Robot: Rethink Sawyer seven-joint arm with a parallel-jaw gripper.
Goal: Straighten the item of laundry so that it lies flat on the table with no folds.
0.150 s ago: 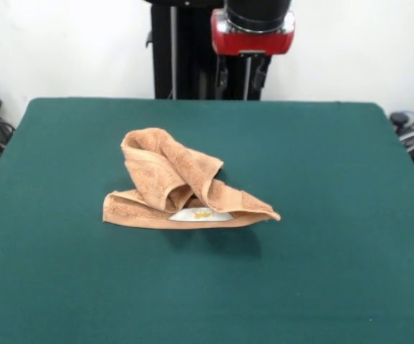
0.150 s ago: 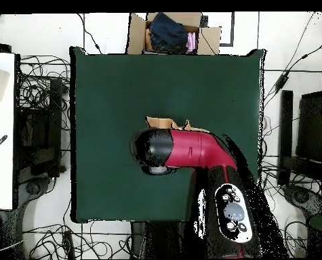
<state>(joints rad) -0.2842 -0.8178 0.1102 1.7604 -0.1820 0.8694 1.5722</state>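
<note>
- Claw (image 1: 241,79) hangs at the top middle of the front view, below the red and black arm (image 1: 253,29); two dark fingers (image 1: 222,76) show with a gap between them, so it stands apart and grips nothing.
- It is well above and behind the towel, not touching it.
- Orange-tan terry towel (image 1: 178,183) lies crumpled near the middle of the front view, a little left of centre, on the dark green bench (image 1: 336,215).
- Its lower edge runs flat along the bench, from left to a point at the right; above that, a folded-over hump rises toward the upper left.
- A small white label (image 1: 201,213) with a yellowish mark peeks out under the fold at the lower middle of the towel.
- In the overhead view only a thin strip of the towel (image 2: 169,123) shows just above the arm (image 2: 190,149), which covers the rest near the frame's centre.
- The bench (image 2: 109,81) fills the middle of the overhead view.
- A cardboard box (image 2: 137,30) holding dark and pink cloth sits at the top edge, beyond the bench.
- Cables lie on the floor at both sides.
</note>
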